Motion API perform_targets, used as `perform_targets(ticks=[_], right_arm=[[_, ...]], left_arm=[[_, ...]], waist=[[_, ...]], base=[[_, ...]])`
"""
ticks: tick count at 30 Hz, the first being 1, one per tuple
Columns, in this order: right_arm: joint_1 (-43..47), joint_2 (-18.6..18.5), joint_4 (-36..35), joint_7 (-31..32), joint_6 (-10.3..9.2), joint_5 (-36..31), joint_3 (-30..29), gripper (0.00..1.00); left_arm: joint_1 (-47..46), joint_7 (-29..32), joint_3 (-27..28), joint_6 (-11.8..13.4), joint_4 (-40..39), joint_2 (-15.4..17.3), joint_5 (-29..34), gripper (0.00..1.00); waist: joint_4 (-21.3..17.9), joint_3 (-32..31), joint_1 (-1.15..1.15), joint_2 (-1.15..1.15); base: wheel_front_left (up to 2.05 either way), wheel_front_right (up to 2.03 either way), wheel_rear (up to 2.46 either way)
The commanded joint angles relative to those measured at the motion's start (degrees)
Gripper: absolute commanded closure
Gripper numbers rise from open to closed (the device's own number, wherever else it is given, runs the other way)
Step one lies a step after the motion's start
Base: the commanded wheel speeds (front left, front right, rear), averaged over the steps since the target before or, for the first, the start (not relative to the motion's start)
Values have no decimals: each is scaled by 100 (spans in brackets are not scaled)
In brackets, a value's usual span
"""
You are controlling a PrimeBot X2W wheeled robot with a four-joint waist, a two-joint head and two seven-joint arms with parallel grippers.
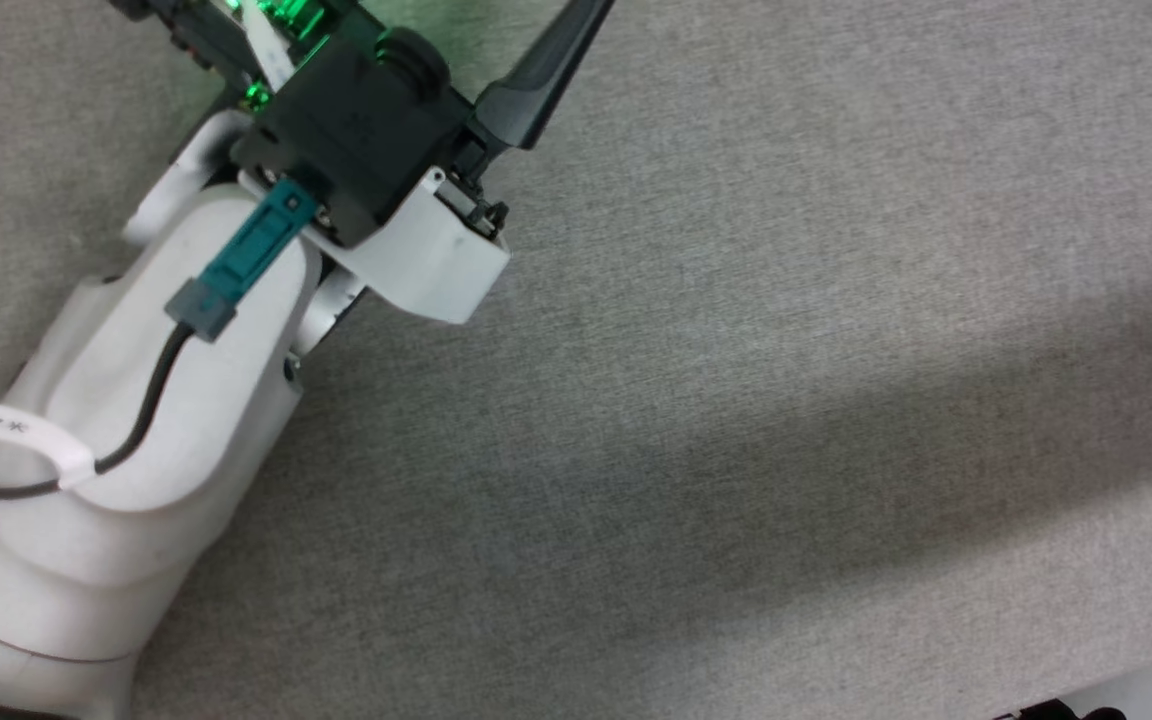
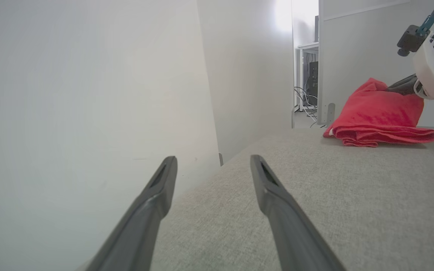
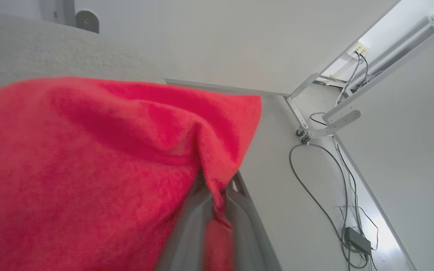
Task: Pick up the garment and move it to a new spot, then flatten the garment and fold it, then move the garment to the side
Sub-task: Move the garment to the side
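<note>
Garment [image 2: 379,113] looks already folded at the table [image 2: 315,195] edge, right jaws pinching its top layer, left jaws open and empty; probably only side-move left.

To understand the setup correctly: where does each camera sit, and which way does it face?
Head view: on the head, looking down at the grey fabric surface; the left forearm shows.
Left wrist view: on the left wrist, looking along the open left gripper across the surface toward the garment.
Right wrist view: on the right wrist, looking along the right gripper, shut on the garment.
Shared: both wrist views show the garment and the surface.
</note>
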Motion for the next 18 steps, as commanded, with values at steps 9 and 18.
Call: perform_targets(ticks=[9,18], right_arm=[[-329,51,554,-133,-12,-442,-65,0],[159,131,82,-138,-12,-894,162,0]], left_arm=[[311,-4,221,-7,-64,-37,14,0],[1351,-5,652,79,-26,-221,22,0]], waist=[[250,-133,0,0],[514,-1109,0,0]], base=[[0,0,0],[0,0,0]])
